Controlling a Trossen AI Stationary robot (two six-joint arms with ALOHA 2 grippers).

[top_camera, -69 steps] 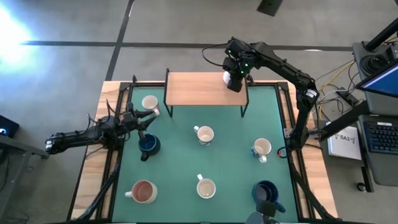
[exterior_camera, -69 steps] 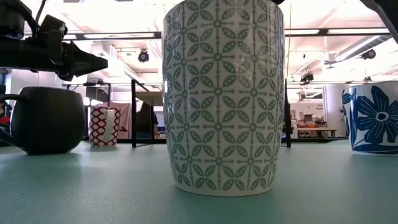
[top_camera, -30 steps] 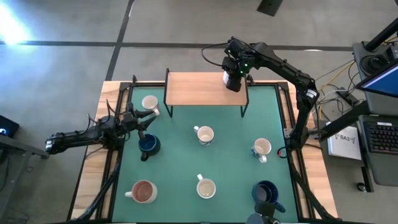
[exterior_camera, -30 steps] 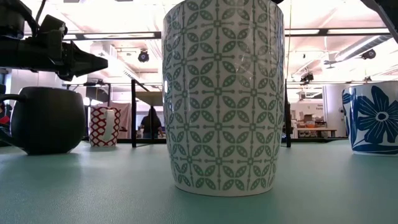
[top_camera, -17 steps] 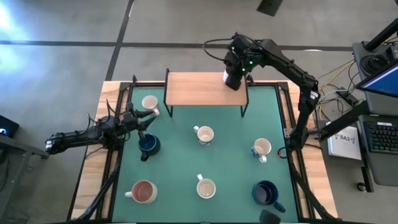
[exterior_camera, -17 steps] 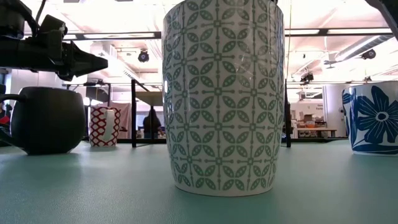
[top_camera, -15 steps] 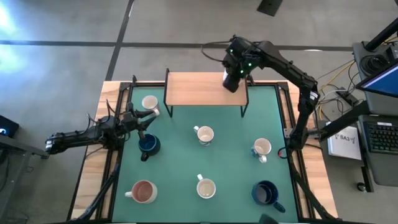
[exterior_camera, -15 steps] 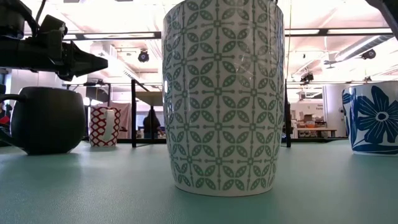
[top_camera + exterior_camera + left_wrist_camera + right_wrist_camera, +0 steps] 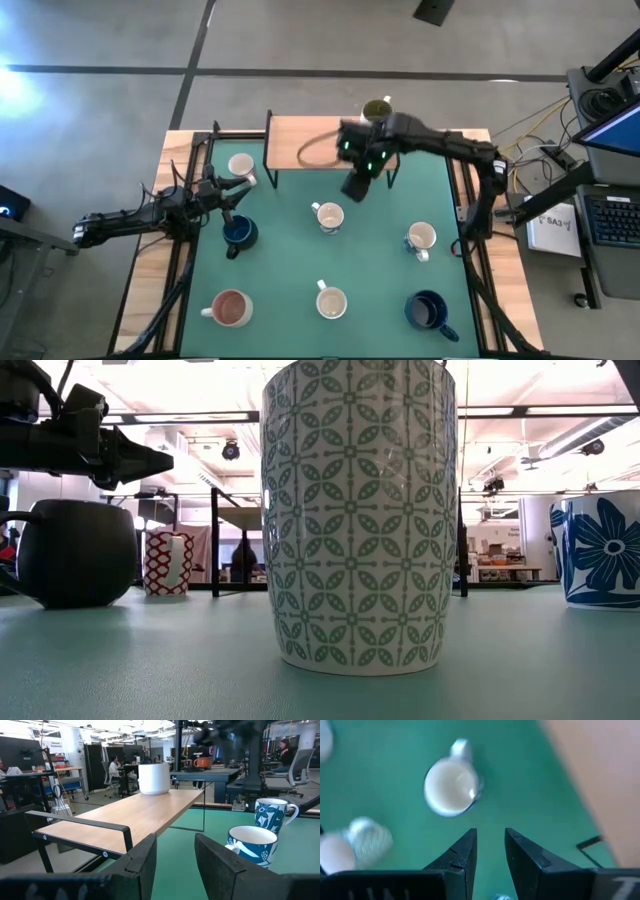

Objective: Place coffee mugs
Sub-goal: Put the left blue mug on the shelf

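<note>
Bright overhead ceiling lights wash out the low view's background; glare patch on floor (image 9: pixel 20 75) in high view; right wrist view motion-blurred; shadows soft.

green-leaf-patterned white mug (image 9: pixel 358 510), green mat (image 9: pixel 380 240)

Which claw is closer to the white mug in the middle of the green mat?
The right claw: it hangs just beside the white mug, toward the wooden shelf. The left claw sits farther off, by the dark blue mug.
</note>
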